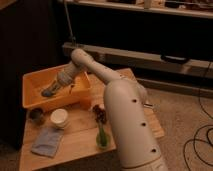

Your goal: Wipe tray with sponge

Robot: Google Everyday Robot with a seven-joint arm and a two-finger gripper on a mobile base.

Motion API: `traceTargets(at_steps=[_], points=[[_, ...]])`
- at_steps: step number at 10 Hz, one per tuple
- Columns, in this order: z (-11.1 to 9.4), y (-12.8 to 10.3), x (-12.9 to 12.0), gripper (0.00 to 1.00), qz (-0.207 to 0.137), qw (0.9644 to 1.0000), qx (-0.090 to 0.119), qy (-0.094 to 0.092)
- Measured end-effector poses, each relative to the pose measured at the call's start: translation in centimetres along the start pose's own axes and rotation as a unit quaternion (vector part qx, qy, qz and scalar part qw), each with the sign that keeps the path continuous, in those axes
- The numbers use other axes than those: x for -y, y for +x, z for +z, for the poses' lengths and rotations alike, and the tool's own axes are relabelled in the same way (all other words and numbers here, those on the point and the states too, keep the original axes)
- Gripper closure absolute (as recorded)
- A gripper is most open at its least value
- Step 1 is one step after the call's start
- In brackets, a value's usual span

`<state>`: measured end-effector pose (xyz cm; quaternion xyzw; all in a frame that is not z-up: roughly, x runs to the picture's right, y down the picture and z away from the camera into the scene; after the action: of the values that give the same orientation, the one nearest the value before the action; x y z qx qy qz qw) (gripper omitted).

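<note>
**Camera view.** My gripper [54,89] reached out above the tray [45,104], over its left half. My white arm [125,115] sloped in across the tray's back right corner. The gripper was closed on the sponge [47,93], a small grey-blue pad at its tip, held over the tray floor. I could not tell whether the pad pressed on the floor.

The tray, a yellow-orange bin with raised walls, stood on the back left part of a wooden table [75,131]. A white cup [59,118] stood just in front of the tray's front wall. A small dark bowl [36,115] sat beside the cup on its left. A folded blue-grey cloth [46,142] lay flat near the table's front left corner, apart from the cup.

Right of the cup, close to my arm, were a dark red cluster [100,114] of a kind I could not make out and, in front of it, an upright green object [101,137].
</note>
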<state>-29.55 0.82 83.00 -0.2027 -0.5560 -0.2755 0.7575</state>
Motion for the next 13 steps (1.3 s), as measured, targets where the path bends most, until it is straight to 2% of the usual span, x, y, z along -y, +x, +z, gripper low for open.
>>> traceTargets(at_steps=[2,4,6,8,10,11,13], points=[[-0.6,0.8,-1.4,0.91,0.018,0.9998,-0.003,0.006],[-2.3,2.9,-2.5,0.91,0.038,0.999,-0.012,0.02],[-5.2,6.4,-2.8,0.91,0.059,0.9972,-0.031,0.034],[-7.2,8.9,-2.7,0.91,0.073,0.9949,-0.048,0.05],[-8.3,9.9,-0.8,0.91,0.076,0.9929,-0.06,0.068],[-8.1,9.7,0.3,0.91,0.073,0.9932,-0.055,0.072],[-6.1,8.2,3.2,0.91,0.049,0.9958,-0.025,0.073]])
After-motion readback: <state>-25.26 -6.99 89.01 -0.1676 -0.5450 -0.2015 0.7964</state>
